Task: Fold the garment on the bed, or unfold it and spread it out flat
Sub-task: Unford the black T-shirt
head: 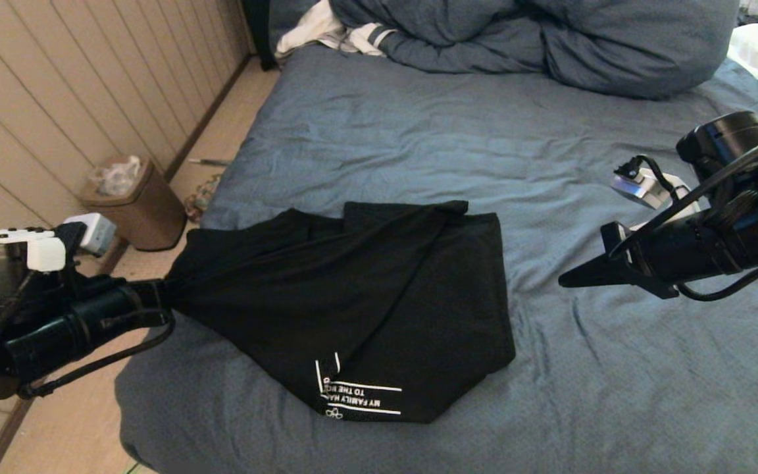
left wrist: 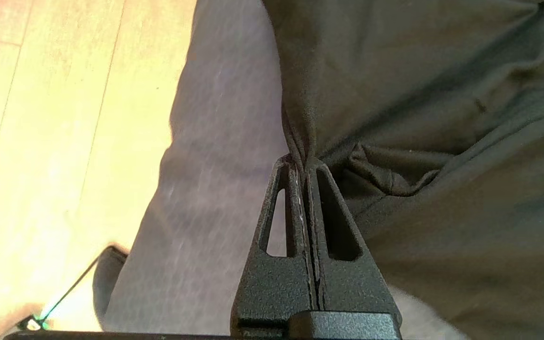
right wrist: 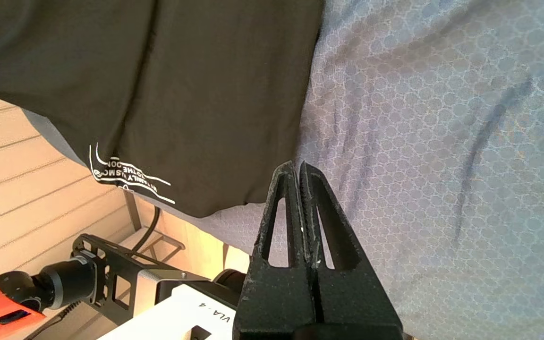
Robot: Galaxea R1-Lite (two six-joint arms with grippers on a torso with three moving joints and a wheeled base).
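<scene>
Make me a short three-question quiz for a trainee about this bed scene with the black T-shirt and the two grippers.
1. True or false: the left gripper is shut on the T-shirt.
2. Multiple choice: the right gripper is A) pinching the T-shirt, B) shut and empty above the bed, C) open over the duvet.
3. Fill in: the white lettering shows near the T-shirt's edge closest to the ____.

Key: 1 true; 2 B; 3 robot.
</scene>
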